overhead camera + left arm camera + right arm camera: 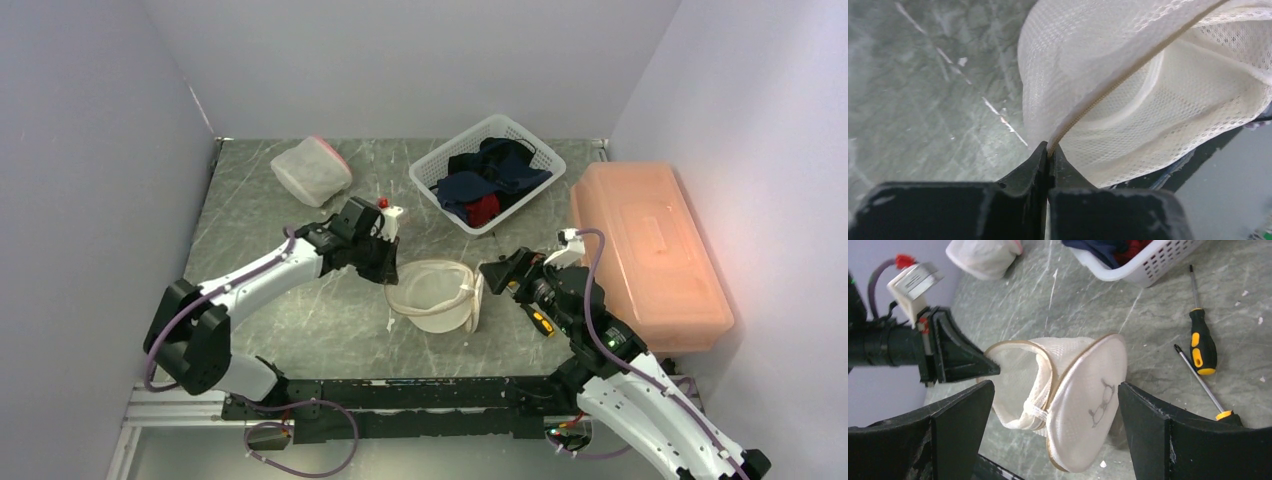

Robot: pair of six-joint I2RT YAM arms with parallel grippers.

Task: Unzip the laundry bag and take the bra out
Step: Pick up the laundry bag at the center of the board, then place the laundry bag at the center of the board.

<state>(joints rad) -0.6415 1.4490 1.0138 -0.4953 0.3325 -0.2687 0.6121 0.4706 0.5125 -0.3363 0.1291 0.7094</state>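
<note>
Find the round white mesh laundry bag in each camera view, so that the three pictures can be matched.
Top external: round white mesh laundry bag, just below the middle of the picture.
Left wrist: fills the upper right.
Right wrist: centre, flap hanging open.
Shared landmark: the black left fingers, pinching its beige zip edge.

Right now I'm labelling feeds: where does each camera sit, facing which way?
Top external: above, behind the bases, facing down at the table; left arm, right arm show.
Left wrist: on the left arm, facing the laundry bag past its shut jaws.
Right wrist: on the right arm, facing the bag and left gripper between its open jaws.
Shared: all show the bag.
</note>
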